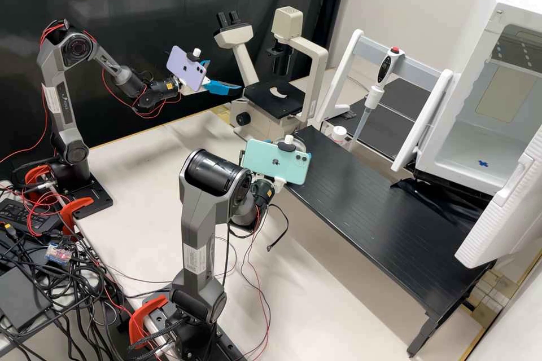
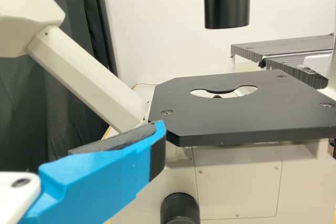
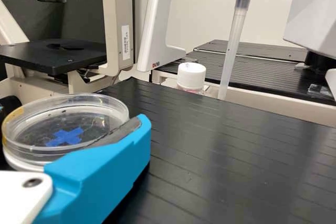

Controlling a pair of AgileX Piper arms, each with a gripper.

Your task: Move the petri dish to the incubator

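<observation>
The right gripper [image 1: 263, 192] is over the left end of the black shelf, its fingers behind the teal phone. Behind that phone's top edge, the clear rim of the petri dish [image 1: 299, 145] shows. In the right wrist view, the right gripper [image 3: 137, 129] is shut on the round, clear petri dish [image 3: 65, 124], which bears a blue cross; one blue finger presses along its side, the other is hidden. The left gripper [image 1: 222, 76] is open and empty beside the microscope stage. In the left wrist view, one finger of the left gripper [image 2: 155, 135] shows near the stage corner.
The white incubator [image 1: 463, 124] stands open at the right, a blue cross on its floor. Before it runs the black shelf [image 1: 372, 197]. The microscope [image 1: 274, 98] stands at the back, with a pipette [image 1: 372, 96] on a white stand and a white-capped bottle [image 3: 191, 75] close by.
</observation>
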